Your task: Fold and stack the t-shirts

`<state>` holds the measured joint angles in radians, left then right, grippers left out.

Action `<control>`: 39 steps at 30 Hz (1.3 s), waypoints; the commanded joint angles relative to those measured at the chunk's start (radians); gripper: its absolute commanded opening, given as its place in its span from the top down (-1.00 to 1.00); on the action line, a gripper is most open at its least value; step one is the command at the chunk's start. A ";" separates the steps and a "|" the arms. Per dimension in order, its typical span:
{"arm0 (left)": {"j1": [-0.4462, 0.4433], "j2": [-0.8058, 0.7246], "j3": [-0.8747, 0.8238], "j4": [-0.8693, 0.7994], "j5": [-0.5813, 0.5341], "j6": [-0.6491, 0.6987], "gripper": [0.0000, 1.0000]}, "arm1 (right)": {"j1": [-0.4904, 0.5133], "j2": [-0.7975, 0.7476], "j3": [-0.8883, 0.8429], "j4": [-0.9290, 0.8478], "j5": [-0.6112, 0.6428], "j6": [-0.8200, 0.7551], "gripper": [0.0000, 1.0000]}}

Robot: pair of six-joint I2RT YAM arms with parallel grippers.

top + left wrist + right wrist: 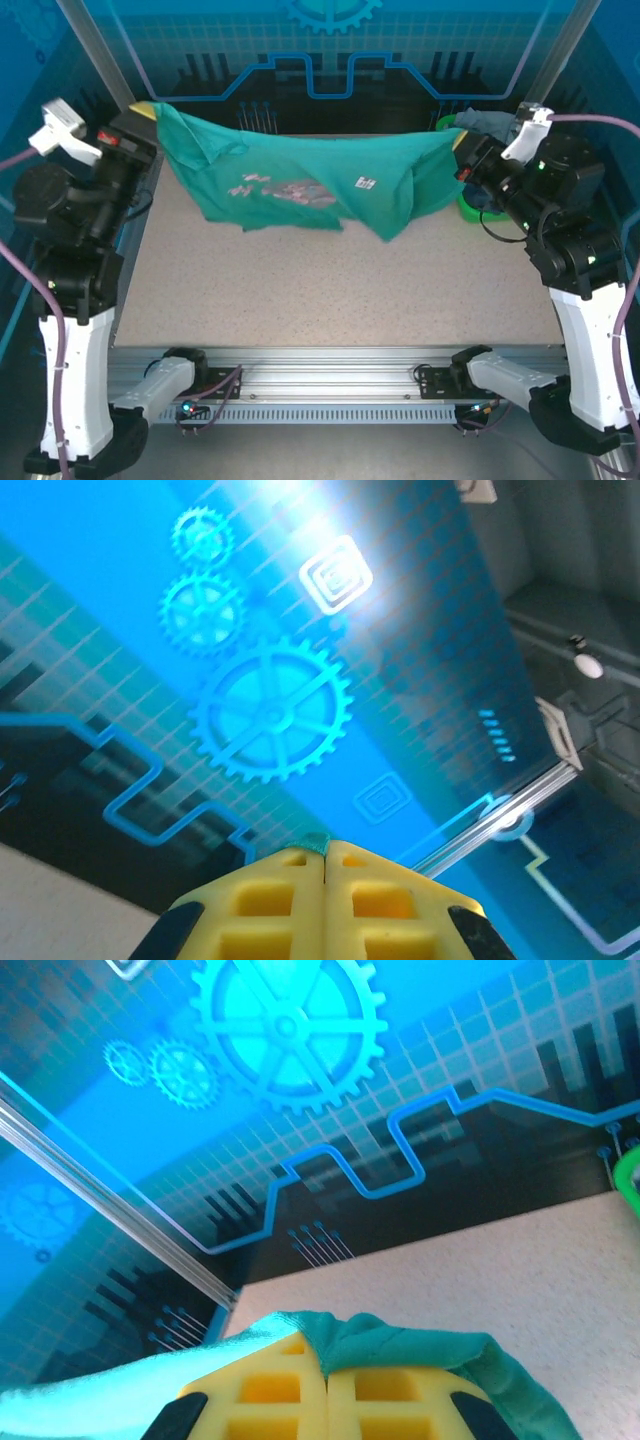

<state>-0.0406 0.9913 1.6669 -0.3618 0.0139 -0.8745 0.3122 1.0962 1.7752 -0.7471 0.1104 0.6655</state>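
Right wrist view: right gripper [325, 1358] jaws pressed together, pinching teal cloth that bunches over and around the yellow fingertips [270, 1385]. Left wrist view: left gripper [325, 855] jaws also pressed together, just a sliver of teal poking out at the tip, so a thin pinch.

Top view: teal t-shirt [300, 185] hangs stretched between the two grippers over the far half of the table [330, 290], print [285, 190] and small white tag [364, 183] facing the camera. The top edge sags in the middle, and the right side is doubled over and droops lower than the left. Can't tell if the lower edge touches the table. Green basket [478, 210] sits at far right beside the right arm, with grey-blue cloth [490, 122] in it.

Step looks like spreading the shirt to lay it flat before folding; folding itself not yet started. To do it well: hold both pinches level, ease the arms apart to take out the sag, and lower together while drawing toward the near edge so the bottom lands first and unrolls flat. Watch the thin left pinch, since a hard pull could slip it. The right flap likely needs smoothing after.
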 commanded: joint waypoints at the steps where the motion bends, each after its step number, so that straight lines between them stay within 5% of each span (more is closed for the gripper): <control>1: 0.019 0.171 0.096 -0.031 -0.032 0.032 1.00 | -0.035 0.133 0.036 0.076 -0.068 0.045 1.00; 7: 0.093 0.509 0.308 0.045 0.085 -0.014 1.00 | -0.081 0.435 0.252 0.139 -0.170 0.065 1.00; 13: 0.172 0.823 0.713 0.021 0.227 -0.061 1.00 | -0.118 0.751 0.669 0.089 -0.261 0.076 1.00; 17: 0.212 0.895 0.921 0.020 0.250 -0.086 1.00 | -0.133 0.887 0.950 0.018 -0.249 0.089 1.00; 22: 0.229 0.818 0.922 -0.016 0.278 -0.117 1.00 | -0.169 0.881 0.973 0.043 -0.276 0.120 1.00; 27: 0.207 0.499 0.445 -0.102 0.253 -0.117 1.00 | -0.161 0.761 0.781 0.008 -0.340 0.071 1.00; 35: 0.159 -0.048 -0.574 -0.306 0.138 -0.186 1.00 | -0.075 0.441 -0.067 0.118 -0.310 0.086 1.00; 39: 0.159 0.020 -0.916 -0.115 0.215 -0.218 1.00 | -0.034 0.695 -0.052 0.064 -0.335 0.085 0.39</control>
<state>0.1257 0.9268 0.9020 -0.5549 0.1940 -1.0512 0.2546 1.6146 1.7164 -0.6827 -0.1982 0.7498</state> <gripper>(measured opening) 0.051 0.270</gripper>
